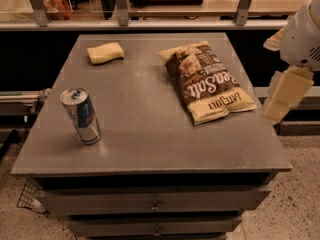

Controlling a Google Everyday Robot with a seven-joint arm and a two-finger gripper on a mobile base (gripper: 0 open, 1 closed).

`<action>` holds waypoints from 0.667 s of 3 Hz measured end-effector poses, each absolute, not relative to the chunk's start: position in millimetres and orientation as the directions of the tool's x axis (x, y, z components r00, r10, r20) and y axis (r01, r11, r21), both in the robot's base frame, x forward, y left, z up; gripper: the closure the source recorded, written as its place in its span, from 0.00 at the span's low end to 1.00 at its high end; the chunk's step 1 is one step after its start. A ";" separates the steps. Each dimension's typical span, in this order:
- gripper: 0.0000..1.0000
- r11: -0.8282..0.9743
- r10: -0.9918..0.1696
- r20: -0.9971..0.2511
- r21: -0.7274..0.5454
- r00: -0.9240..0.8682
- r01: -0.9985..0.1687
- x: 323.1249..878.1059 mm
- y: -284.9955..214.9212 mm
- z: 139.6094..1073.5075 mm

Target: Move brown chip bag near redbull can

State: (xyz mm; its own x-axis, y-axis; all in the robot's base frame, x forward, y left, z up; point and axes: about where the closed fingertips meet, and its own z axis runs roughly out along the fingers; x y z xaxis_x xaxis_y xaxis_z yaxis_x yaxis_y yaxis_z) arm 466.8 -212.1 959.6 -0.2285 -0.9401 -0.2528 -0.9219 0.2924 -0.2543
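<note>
The brown chip bag point(207, 81) lies flat on the right half of the grey tabletop point(150, 129), its cream end toward the front right. The redbull can point(81, 115) stands upright near the front left of the table, well apart from the bag. My gripper point(284, 95) hangs at the right edge of the view, just off the table's right side, to the right of the bag and not touching it. It holds nothing that I can see.
A small yellow sponge point(105, 52) lies at the back left of the table. A shelf with metal rails point(150, 24) runs behind the table. Drawers point(155, 204) sit under the front edge. The floor is speckled.
</note>
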 end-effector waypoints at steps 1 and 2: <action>0.00 0.385 -0.879 -0.387 -0.234 -0.277 -0.893 539.9 -205.5 926.0; 0.00 0.446 -0.825 -0.476 -0.218 -0.304 -0.868 588.1 -199.5 907.5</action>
